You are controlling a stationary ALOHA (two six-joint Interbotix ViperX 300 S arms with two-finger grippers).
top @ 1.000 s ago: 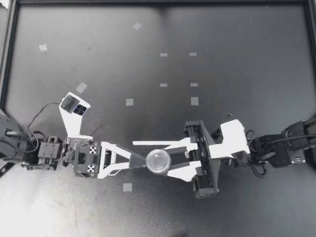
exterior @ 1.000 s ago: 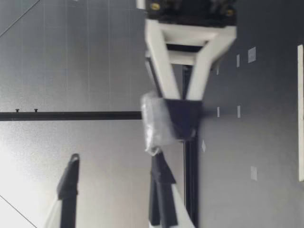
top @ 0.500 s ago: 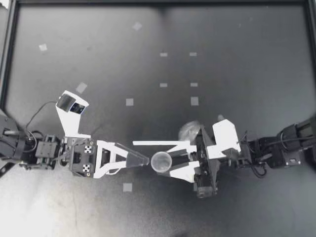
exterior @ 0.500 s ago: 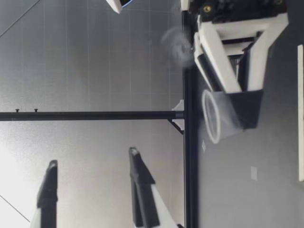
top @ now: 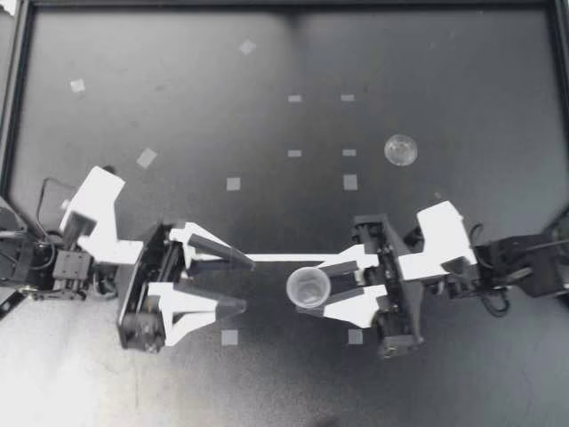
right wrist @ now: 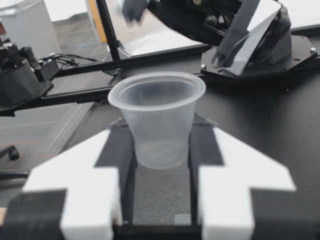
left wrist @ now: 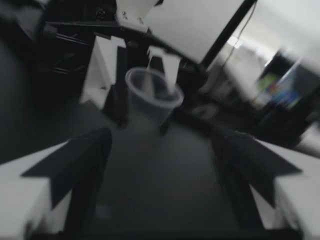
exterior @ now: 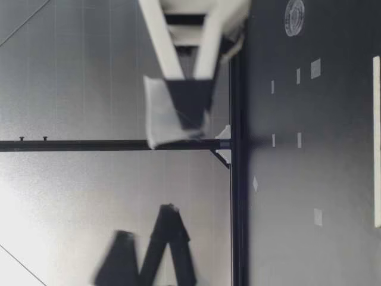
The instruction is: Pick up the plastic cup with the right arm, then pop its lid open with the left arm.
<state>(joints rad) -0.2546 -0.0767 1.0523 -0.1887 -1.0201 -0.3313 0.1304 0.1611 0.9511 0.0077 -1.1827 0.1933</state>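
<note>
My right gripper (top: 318,289) is shut on a clear plastic cup (top: 308,286), upright with its mouth uncovered. The low view shows the cup (exterior: 172,113) held well above the table. In the right wrist view the cup (right wrist: 157,117) sits pinched between the two fingers (right wrist: 80,175). My left gripper (top: 233,283) stands open a short way from the cup, facing it, with nothing between its fingers. From the left wrist view the cup (left wrist: 152,97) lies ahead of the open fingers (left wrist: 70,160). A round clear lid (top: 400,149) lies flat on the table behind my right arm.
Several small tape squares (top: 233,183) dot the black table. A thin white tape strip (top: 276,258) runs between the two grippers. A black frame (top: 18,89) edges the table at the back and sides.
The lid has come off the cup and flown to the table's back right. My left gripper has drawn back from the cup and turned flat. The right gripper has raised the cup.
</note>
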